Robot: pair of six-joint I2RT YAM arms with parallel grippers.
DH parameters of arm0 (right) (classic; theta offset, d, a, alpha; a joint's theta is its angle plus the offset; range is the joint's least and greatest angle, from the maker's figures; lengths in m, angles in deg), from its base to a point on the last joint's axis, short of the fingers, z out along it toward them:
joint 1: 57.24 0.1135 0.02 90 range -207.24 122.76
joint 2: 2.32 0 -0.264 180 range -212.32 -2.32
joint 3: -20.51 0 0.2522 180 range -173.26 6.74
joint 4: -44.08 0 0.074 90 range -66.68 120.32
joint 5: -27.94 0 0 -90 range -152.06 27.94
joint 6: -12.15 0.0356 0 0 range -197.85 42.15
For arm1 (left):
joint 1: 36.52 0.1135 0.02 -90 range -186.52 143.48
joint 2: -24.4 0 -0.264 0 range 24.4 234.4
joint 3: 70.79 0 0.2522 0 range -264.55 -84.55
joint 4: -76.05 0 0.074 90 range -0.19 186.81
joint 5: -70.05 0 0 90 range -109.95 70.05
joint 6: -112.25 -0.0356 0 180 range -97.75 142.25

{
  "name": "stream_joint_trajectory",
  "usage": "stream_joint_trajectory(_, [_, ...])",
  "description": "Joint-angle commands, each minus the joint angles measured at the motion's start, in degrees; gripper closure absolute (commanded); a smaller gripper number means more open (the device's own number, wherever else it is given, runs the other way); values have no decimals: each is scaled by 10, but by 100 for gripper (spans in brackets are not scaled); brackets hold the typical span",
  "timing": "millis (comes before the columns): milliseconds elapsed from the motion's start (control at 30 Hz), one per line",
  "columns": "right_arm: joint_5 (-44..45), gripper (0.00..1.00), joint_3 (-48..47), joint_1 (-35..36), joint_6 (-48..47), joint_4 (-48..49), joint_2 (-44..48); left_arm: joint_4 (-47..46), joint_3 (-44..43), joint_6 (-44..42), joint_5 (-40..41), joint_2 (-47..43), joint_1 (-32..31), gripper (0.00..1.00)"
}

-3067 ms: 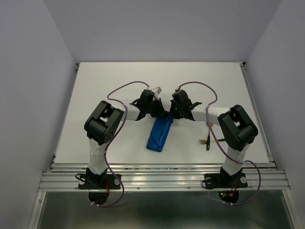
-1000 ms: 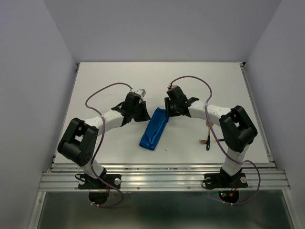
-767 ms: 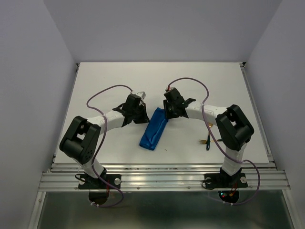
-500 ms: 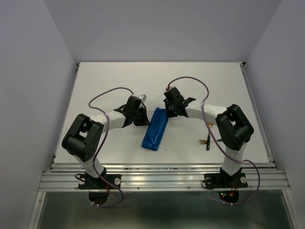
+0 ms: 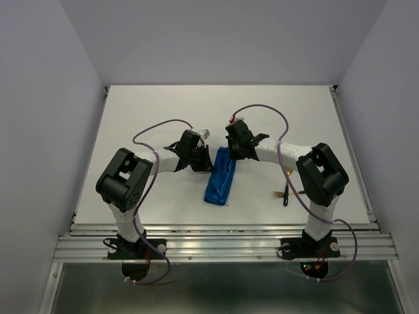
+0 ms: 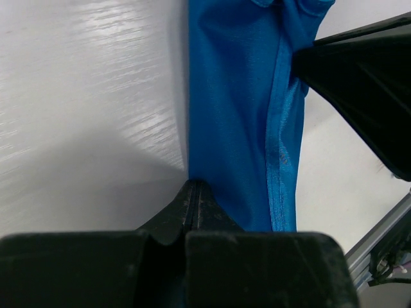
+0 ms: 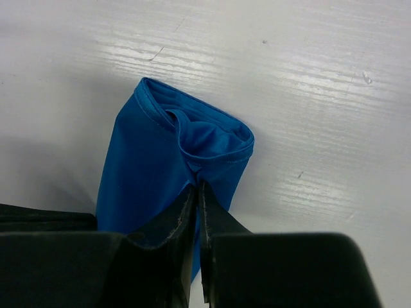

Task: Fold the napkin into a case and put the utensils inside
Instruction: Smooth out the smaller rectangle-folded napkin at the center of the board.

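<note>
Here the left arm rises from its base at the near edge, bends at a raised elbow and sends its forearm low and rightward, bringing the left tool [image 5: 200, 157] to the left side of the napkin [image 5: 220, 180] near its far end. In the left wrist view its fingers [image 6: 183, 205] are pressed fully together, the tip resting against the cloth's left edge; no cloth shows between them. The right arm mirrors it, elbow up on the right and forearm reaching leftward, so the right tool [image 5: 231, 152] sits on the napkin's far end. In the right wrist view its fingers [image 7: 215, 218] are drawn in to a thin slit, and they pinch a puckered bit of the top layer just behind the open mouth of the fold. The napkin is folded into a narrow blue pouch lying flat near the middle of the worktop [image 5: 163, 111], slanted, with its far end between the two tools. The utensils [image 5: 283, 195] lie together well to its right, close to the right arm. The worktop is white and lightly scuffed, edged by a metal rail [image 5: 222, 245] at the near side, with plain pale walls around it.
</note>
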Motion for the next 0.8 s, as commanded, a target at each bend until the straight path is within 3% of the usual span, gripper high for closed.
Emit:
stream_joint_trajectory(0, [-2,90,-25,7,12,11,1,-21,-29,4,-24,15,-13,100])
stream_joint_trajectory(433, [15,91,-27,7,12,1,9,5,-41,-5,8,6,-14,100])
stream_joint_trajectory(767, [12,91,-28,7,19,1,12,58,-26,-6,83,-130,-14,100])
